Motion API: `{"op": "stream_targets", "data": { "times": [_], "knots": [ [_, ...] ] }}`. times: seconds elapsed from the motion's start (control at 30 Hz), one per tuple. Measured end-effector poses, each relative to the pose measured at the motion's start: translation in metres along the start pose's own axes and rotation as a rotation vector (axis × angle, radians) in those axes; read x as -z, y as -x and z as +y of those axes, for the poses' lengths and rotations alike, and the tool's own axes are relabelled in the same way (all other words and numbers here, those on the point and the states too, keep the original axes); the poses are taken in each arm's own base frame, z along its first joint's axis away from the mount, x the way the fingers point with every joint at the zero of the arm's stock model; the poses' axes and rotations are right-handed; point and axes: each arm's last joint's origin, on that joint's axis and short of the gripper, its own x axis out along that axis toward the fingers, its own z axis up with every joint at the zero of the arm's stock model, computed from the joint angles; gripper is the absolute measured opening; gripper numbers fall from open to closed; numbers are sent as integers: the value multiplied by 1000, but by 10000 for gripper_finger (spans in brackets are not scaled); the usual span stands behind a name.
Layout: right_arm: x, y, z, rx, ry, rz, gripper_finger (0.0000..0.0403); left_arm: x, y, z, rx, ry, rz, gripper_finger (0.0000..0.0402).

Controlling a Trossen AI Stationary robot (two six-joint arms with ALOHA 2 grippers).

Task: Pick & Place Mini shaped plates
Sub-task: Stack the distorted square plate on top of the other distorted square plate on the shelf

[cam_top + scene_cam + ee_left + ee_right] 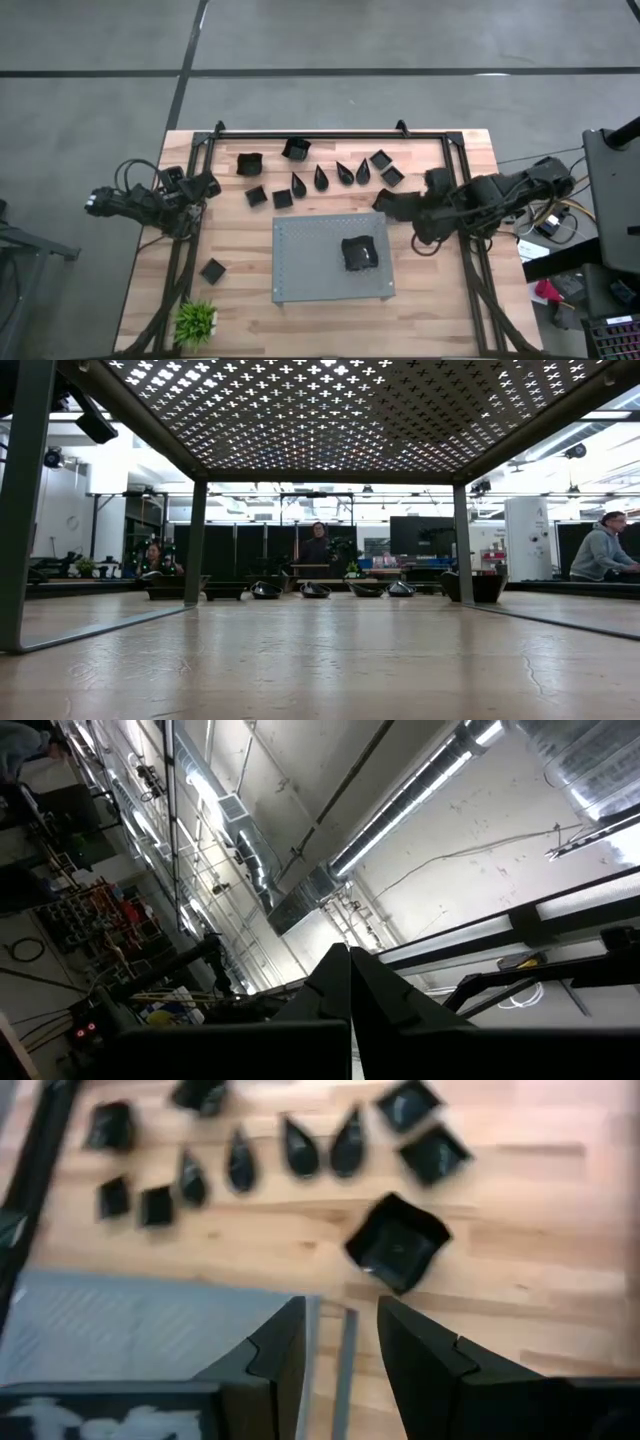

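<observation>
At the left edge of the wooden surface (330,320) the left pincer (205,187) waits, fingers clenched together with nothing between them; its wrist camera looks up at the ceiling. A single small square plate (213,270) lies on the wood below it, and a small green plant (195,320) stands at the corner further down.

Right of that pincer the mini shaped plates (320,175) are spread along the far part of the surface: square ones (248,162) nearest it, then four teardrop plates (290,1148) side by side with their tips pointing away, then two more square plates (420,1125) close together.

The grey perforated board (310,265) sits mid-surface on its legs. On its right part rests one black plate (360,252).

The right pincer (340,1355) hovers above the board's far right corner, released, its two fingers (275,1350) apart and empty. Just ahead of it, on the bare wood, lies a larger square plate (398,1242), not touched by the fingers.

In the low view, people sit in the room beyond.
</observation>
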Motion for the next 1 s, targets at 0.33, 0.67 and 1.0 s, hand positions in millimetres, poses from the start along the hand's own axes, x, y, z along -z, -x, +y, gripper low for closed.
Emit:
{"op": "stream_targets", "data": {
  "times": [0.33,0.67,1.0],
  "knots": [
    [16,-49,-41,-76,-283,45,114,0,0,0,-2,-5,-2,0],
    [44,-102,-70,-29,-274,20,124,0,0,0,-14,4,-14,0],
    [59,-137,-88,26,-488,-5,130,-1,0,1,-42,4,-39,0]
  ]
}}
